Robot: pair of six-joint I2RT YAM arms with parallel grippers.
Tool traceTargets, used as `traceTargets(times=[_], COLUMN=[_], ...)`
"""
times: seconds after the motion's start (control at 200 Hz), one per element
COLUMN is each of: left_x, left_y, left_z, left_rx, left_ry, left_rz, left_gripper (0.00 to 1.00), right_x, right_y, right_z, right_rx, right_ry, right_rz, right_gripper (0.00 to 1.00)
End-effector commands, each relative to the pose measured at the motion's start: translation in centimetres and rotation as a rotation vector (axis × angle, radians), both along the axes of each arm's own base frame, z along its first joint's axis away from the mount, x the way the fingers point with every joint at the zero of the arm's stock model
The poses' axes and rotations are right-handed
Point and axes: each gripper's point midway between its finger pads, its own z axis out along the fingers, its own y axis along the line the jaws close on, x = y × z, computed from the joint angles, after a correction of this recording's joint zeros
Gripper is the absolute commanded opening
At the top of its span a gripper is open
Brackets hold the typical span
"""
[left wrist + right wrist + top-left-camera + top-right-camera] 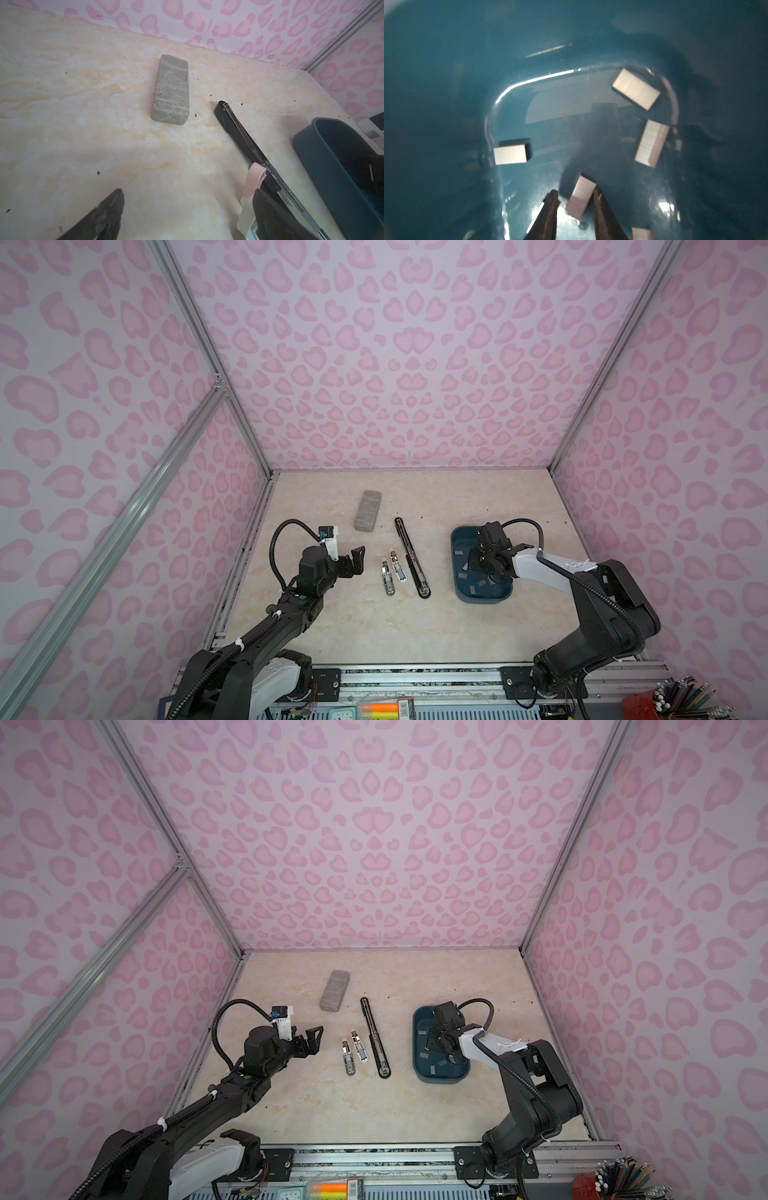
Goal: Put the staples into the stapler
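Straddles one of the staples [581,197] in blue tray [454,556], right hand [575,192] slightly apart, unclamped. Holds left hand [356,561] wide apart near stapler [409,556].

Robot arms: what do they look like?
Black jointed left arm and right arm, each with white shell sections and a ribbed black cable. Left arm has white zip ties and a green dot. The left gripper and right gripper: black, two-fingered.

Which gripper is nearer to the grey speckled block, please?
Left. The left gripper hovers close by the grey speckled block, on its robot side; the right gripper is down inside the blue tray, to the right of the black stapler.
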Motion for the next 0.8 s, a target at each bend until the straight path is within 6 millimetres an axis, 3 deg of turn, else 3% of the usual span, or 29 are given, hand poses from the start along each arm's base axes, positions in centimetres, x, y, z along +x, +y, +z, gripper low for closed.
traceTargets(times=[0.0, 0.185, 0.61, 0.795], left_x=[0.3, 0.3, 0.2, 0.2], left_y=[-0.2, -0.2, -0.3, -0.4], left_z=[0.4, 0.4, 0.4, 0.5], left_rx=[0.0, 0.002, 0.005, 0.005], left_ry=[-0.009, -0.009, -0.006, -0.01], left_rz=[-0.008, -0.007, -0.011, -0.013], left_gripper=[0.97, 0.98, 0.98, 0.98], right_x=[-1.2, -1.4, -1.9, -2.1], right_y=[-0.8, -1.6, -1.1, -1.1], right_z=[-1.2, -1.6, -2.6, -2.4], right_rx=[-0.055, -0.103, -0.161, -0.199], right_ry=[0.069, 0.092, 0.141, 0.141], right_rz=[0.006, -0.001, 0.033, 0.042], right_gripper=[0.29, 0.26, 0.17, 0.22])
